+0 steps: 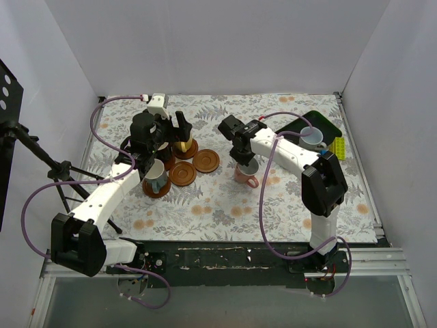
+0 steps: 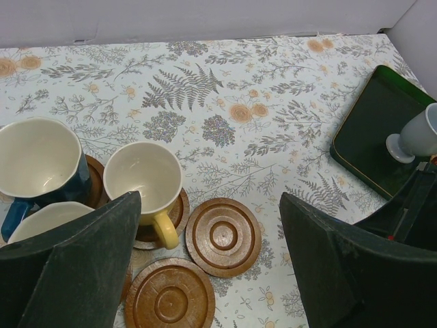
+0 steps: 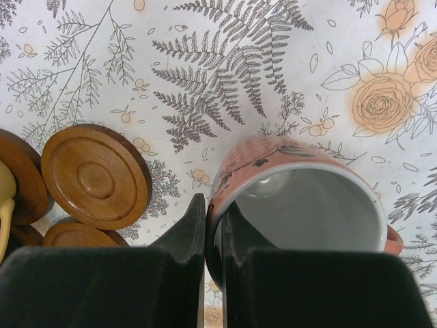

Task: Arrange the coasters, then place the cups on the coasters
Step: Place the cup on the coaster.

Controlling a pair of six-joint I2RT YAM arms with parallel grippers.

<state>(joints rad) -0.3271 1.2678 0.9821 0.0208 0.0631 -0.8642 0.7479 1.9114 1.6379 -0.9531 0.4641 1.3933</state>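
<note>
My right gripper [image 3: 214, 212] is shut on the wall of a pink cup [image 3: 300, 198], one finger inside and one outside. The pink cup [image 1: 247, 174] is right of the coasters; I cannot tell if it touches the cloth. My left gripper [image 2: 210, 198] hangs open and empty above two bare coasters [image 2: 223, 236] [image 2: 169, 299]. A yellow cup [image 2: 142, 179] and a dark blue cup [image 2: 37, 160] each stand on a coaster. From above, a pale cup [image 1: 156, 176] also sits on a coaster [image 1: 157, 190], beside the bare coasters [image 1: 183, 173] [image 1: 206, 161].
A dark green tray [image 1: 326, 126] lies at the back right with a light blue cup [image 1: 313, 137] on it, and a yellow block [image 1: 339, 147] lies beside it. White walls close in the flowered cloth. A black tripod [image 1: 41, 160] stands left, outside.
</note>
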